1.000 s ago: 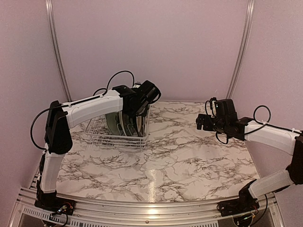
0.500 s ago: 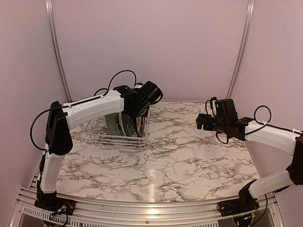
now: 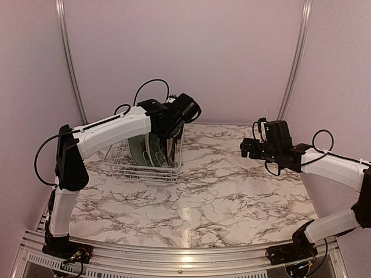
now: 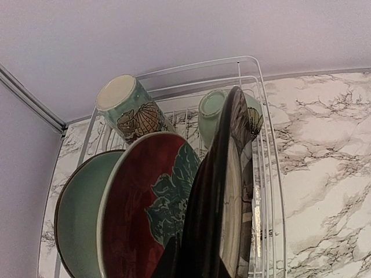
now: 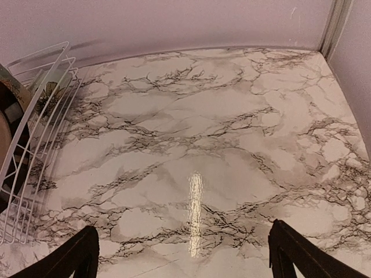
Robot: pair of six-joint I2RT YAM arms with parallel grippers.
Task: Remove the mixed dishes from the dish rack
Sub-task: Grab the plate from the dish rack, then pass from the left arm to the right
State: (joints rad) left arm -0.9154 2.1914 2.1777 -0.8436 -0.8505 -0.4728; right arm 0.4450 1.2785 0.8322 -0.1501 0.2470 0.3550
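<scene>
The white wire dish rack (image 3: pixel 124 164) stands at the back left. It also shows in the left wrist view (image 4: pixel 272 191). My left gripper (image 3: pixel 173 134) reaches down into its right end and is shut on the top edge of the cream plate with the dark striped rim (image 4: pixel 223 174), which stands on edge. Its fingers (image 4: pixel 167 262) straddle that rim. Beside it stands a pale-rimmed plate with a dark red face and a green floral mark (image 4: pixel 145 214), then a pale green dish (image 4: pixel 75 214). A cream floral mug (image 4: pixel 130 110) and a small pale green piece (image 4: pixel 211 110) lie behind. My right gripper (image 3: pixel 246 149) hangs open and empty.
The marble tabletop (image 3: pixel 232 191) spreads to the right of the rack. The rack's side (image 5: pixel 35 133) shows at the left edge of the right wrist view. Pink walls with metal rails (image 3: pixel 295 63) close in the back and sides.
My left gripper has risen a little at the rack's right end with the dark-rimmed plate in it. The right arm has not moved.
</scene>
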